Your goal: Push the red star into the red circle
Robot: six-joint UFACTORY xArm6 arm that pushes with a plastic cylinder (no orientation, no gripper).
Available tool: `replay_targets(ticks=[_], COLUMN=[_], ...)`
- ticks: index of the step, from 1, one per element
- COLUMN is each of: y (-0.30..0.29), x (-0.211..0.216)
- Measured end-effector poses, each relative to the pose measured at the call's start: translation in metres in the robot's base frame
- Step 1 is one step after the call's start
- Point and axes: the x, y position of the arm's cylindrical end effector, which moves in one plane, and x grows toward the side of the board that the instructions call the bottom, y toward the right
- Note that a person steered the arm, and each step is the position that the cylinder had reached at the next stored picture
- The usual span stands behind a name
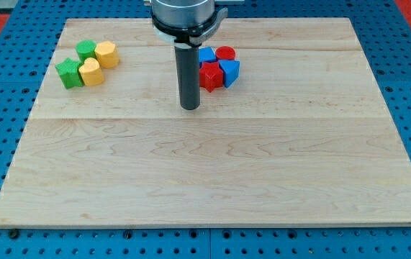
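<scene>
The red star lies in a tight cluster near the view's top centre. The red circle sits just up and to the right of it. A blue block is left of the red circle, and a second blue block is right of the red star. All of these blocks appear to touch. My tip rests on the board just down and to the left of the red star, a short gap away. The rod partly hides the left edge of the cluster.
A second cluster sits at the view's top left: a green block, a yellow block, a green star and another yellow block. The wooden board lies on a blue pegboard surface.
</scene>
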Motion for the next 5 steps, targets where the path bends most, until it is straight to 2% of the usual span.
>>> replay_targets(ticks=[5], y=[0.0033], x=[0.0013])
